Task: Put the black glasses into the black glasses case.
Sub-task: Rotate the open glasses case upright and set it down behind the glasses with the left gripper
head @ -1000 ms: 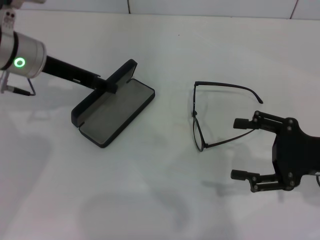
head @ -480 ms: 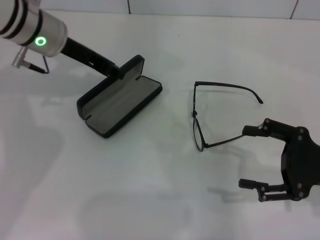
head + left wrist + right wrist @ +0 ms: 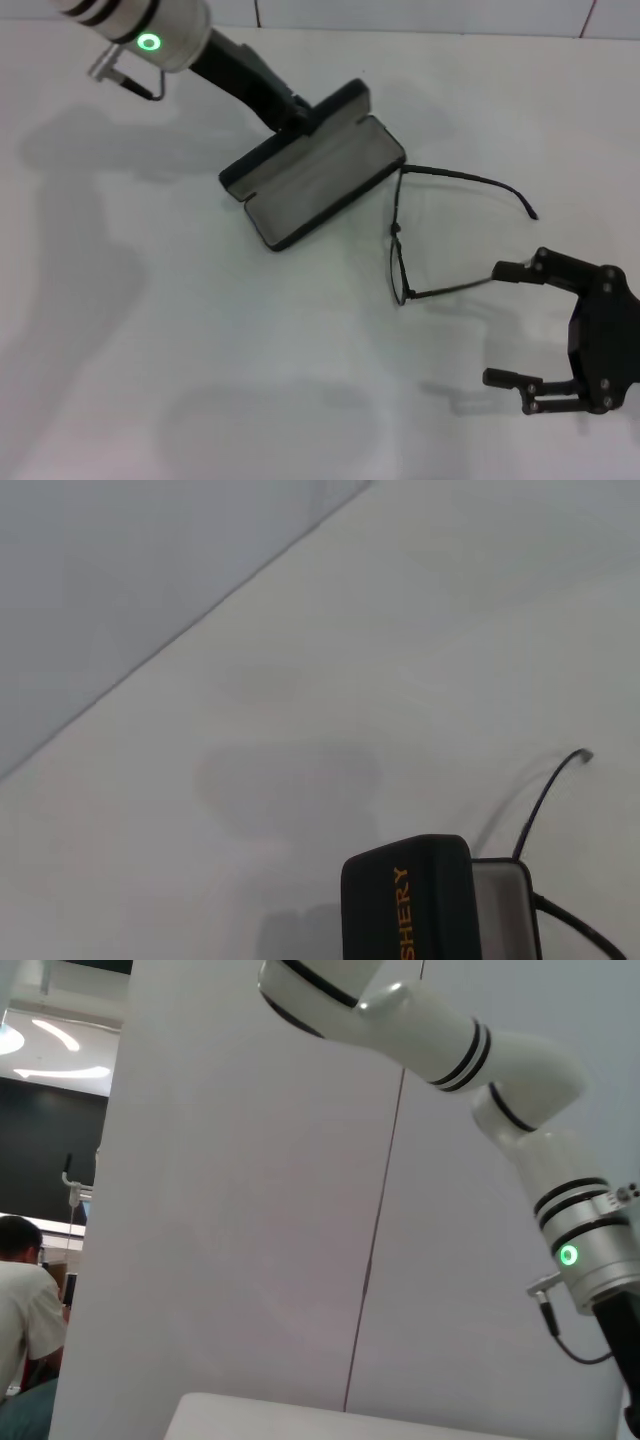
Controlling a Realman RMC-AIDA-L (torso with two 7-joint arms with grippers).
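Left gripper (image 3: 303, 118) clamped on raised lid of open black glasses case (image 3: 315, 185), grey lining up, on white table (image 3: 200, 350). Case's right corner touches black glasses (image 3: 440, 235), lying unfolded just beside it. Right gripper (image 3: 520, 325) wide open, empty, upper finger near one temple tip.

Matt black glasses case (image 3: 318, 170), grey felt lining; thin wire black glasses (image 3: 440, 232).
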